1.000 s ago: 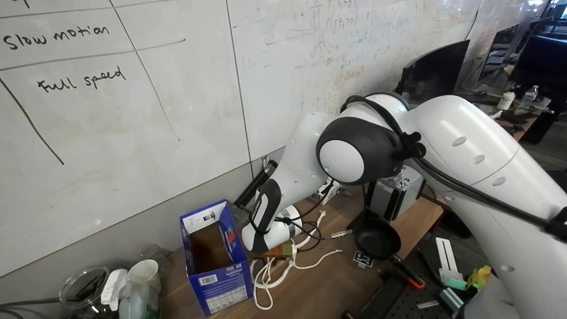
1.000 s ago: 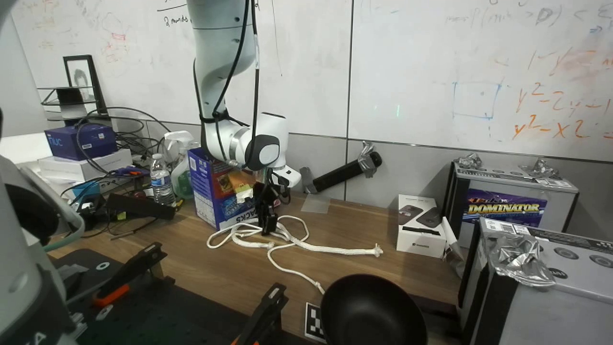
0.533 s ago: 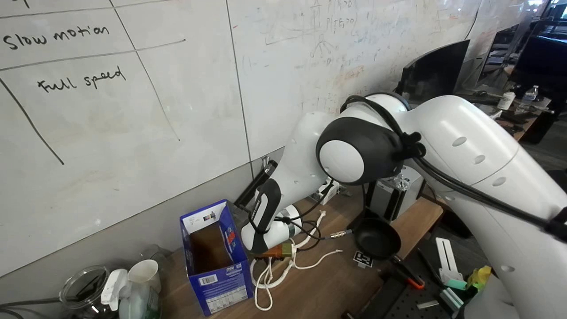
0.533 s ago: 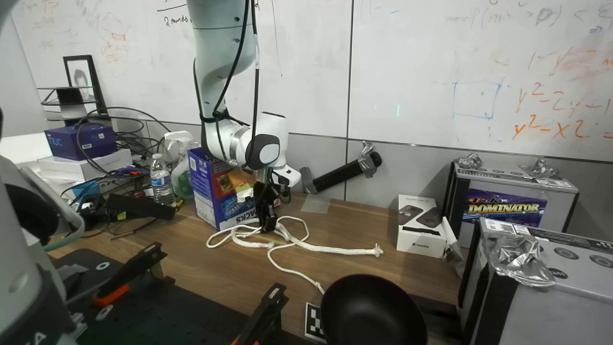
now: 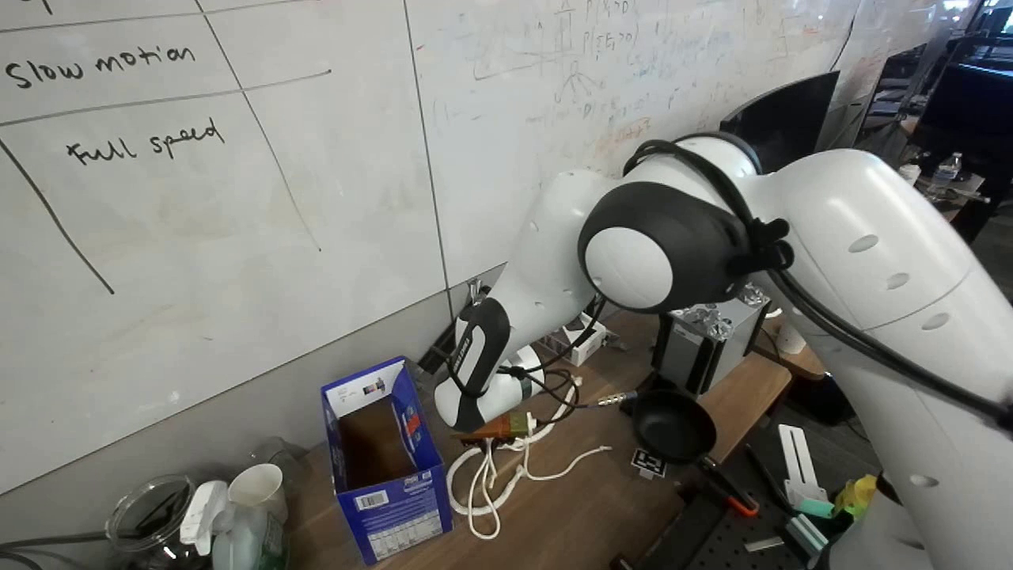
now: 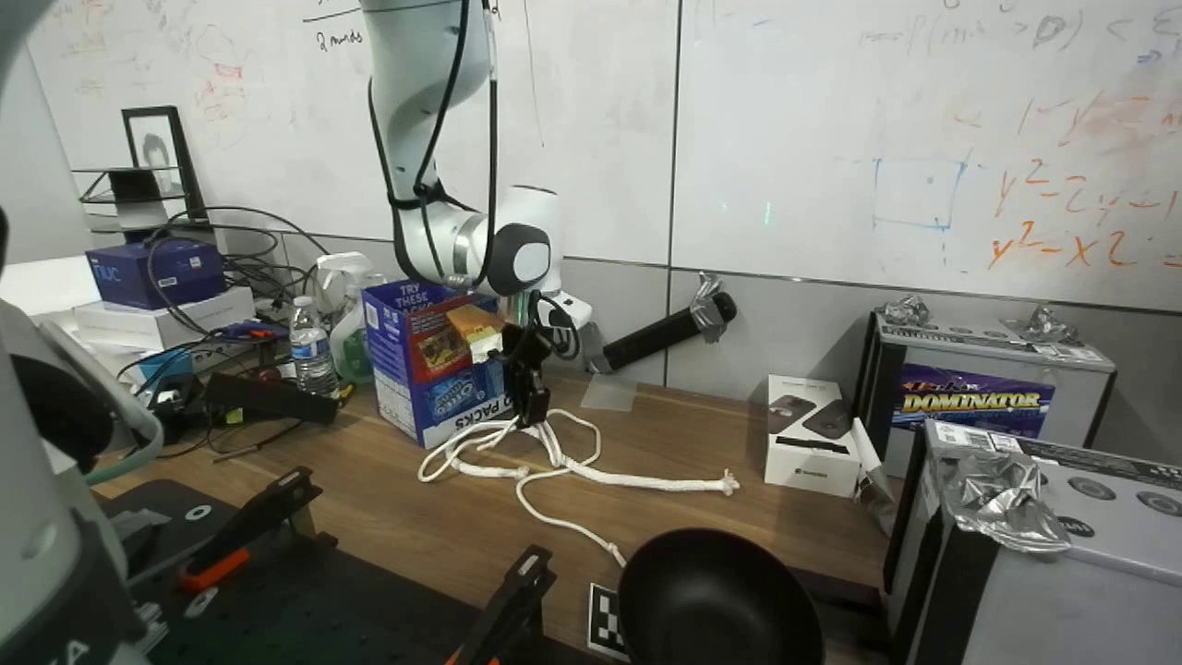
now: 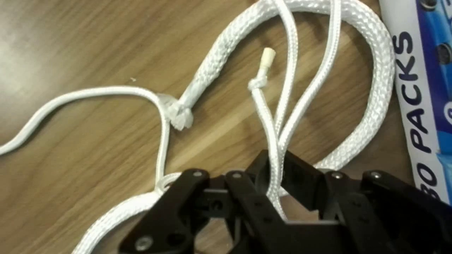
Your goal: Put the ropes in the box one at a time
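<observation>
- In an exterior view: see blue box point(image 5: 400, 511) upright, open at top.
- In an exterior view: find white ropes point(image 6: 637, 480) just beside box, and gripper point(image 6: 531, 420) low over them.
- In wrist view: notice gripper closed on bunched strands of thin rope point(image 7: 308, 92), with thick rope point(image 7: 384, 70) nearer to box. Should handle light, limp, perhaps slippery, hardly fragile; best held where strands meet.

The gripper point(image 7: 276, 167) points down, jaws seemingly pinched together.
</observation>
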Motion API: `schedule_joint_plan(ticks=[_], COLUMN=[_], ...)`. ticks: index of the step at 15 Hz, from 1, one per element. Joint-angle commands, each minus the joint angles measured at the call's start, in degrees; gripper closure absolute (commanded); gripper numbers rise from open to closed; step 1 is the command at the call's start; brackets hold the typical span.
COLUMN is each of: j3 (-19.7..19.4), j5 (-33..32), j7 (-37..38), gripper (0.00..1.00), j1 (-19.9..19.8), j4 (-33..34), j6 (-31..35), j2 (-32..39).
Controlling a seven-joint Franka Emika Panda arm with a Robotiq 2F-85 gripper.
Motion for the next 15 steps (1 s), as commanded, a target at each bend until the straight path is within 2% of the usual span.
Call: schedule_joint_plan(ticks=[1,4,6,10,15], j3=[-3.97,-7.28,-6.86,-3.16,2.29], j5=[-3.89,-9.93,-13.83,-17.96,-17.96], j7=[2.21,4.71,4.78,3.49,1.35], gripper=[0.96,0.96,0.96,0.96,0.96], j1=[3.36,5.68,5.26,2.94,0.84], j4=[-6.45,-6.79,-5.16,0.27,8.57], j6=[-3.14,-7.68,-10.95,-19.18,-27.99], j2=[-10.77,-17.7,-21.88,-28.67,-32.18])
